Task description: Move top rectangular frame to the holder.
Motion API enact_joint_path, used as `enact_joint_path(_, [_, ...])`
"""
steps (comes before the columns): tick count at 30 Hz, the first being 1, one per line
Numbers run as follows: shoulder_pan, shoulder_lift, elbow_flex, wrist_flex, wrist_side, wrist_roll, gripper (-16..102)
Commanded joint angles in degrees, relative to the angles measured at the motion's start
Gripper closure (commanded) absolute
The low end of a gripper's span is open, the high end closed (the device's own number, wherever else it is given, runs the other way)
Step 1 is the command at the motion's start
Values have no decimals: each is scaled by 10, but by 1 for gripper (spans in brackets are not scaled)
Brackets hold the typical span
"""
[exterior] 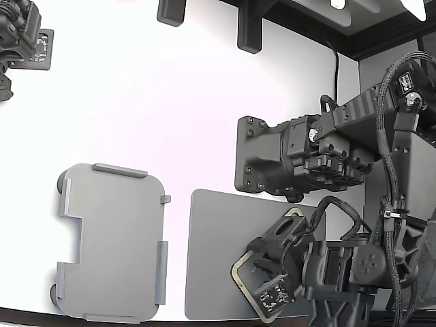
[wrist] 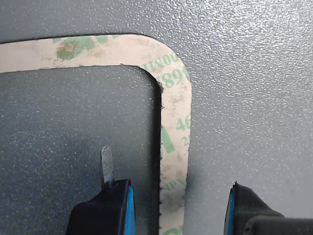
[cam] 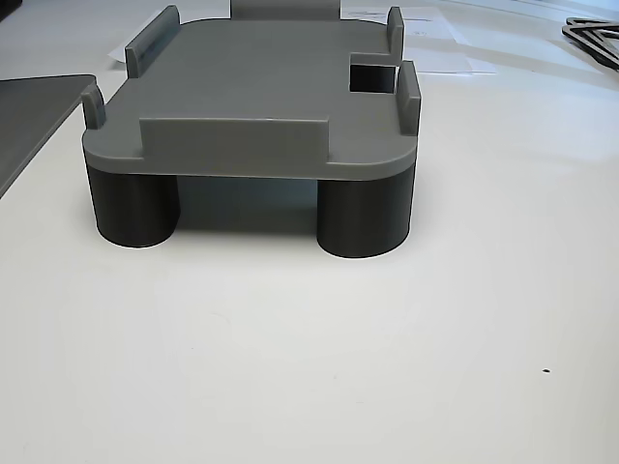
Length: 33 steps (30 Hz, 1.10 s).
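Observation:
The tan-beige rectangular frame (wrist: 175,122) with green print lies flat on the dark grey mat (wrist: 254,73); the wrist view shows one rounded corner and one side strip. My gripper (wrist: 178,210) is open just above it. Its two blue-edged fingers (wrist: 110,210) stand on either side of that strip without touching it. In the exterior view the gripper (exterior: 264,269) hangs over the mat's right part (exterior: 214,259), and only bits of the frame's edge (exterior: 236,271) show under it. The light grey holder (exterior: 109,245) stands empty to the exterior view's left; it also shows in the other view (cam: 251,87), raised on dark round legs.
The arm's dark base stands just beyond the mat's far edge. Cables and the rest of the arm fill the exterior view's right. Another dark device (exterior: 20,34) sits at the far left corner. The table's front edge runs close below the holder.

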Motion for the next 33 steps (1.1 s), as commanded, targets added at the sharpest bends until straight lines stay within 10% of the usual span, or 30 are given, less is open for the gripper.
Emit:
enact_joint_path(1, [-6,17,-9,-1,0,-1,10])
enact_joint_path(26, [-8,24,34,-30,-2,3,38])
enact_joint_path(33, [-8,20,28,-23,3,24,78])
